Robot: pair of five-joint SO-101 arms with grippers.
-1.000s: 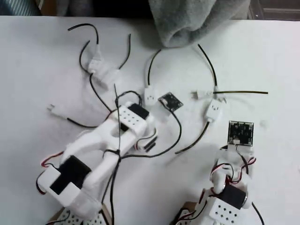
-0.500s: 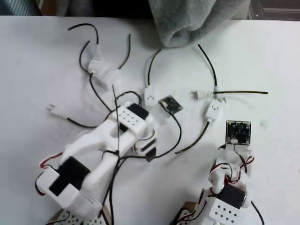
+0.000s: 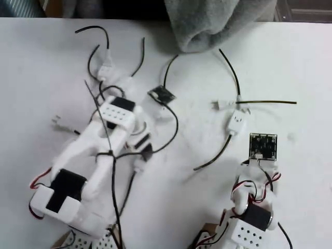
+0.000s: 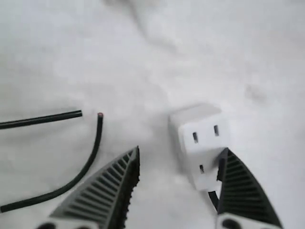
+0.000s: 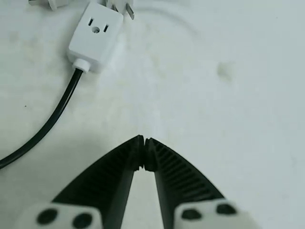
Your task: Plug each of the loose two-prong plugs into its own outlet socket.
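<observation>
Now: L pincer astride a socket, R pincer closed

Hard to see: in the high view the left arm's wrist cam board (image 3: 161,95) covers the middle socket. A plug (image 5: 120,6) is cut off at the right wrist view's edge.

Left gripper (image 4: 180,151) gapes wide. The outlet socket (image 4: 200,136) lies between its jaws, just beside one finger.

Right gripper (image 5: 143,141) is pinched together, empty, w/ a second socket (image 5: 94,37) ahead, apart.

Count, high view: 2 sockets clear, incl. a third socket (image 3: 106,70), and 2 plugs, incl. a far-left plug (image 3: 62,122).

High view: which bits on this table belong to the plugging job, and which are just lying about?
Job: right-hand socket, right-hand plug, left-hand plug, upper-left socket.
Lying about: grey cloth.
</observation>
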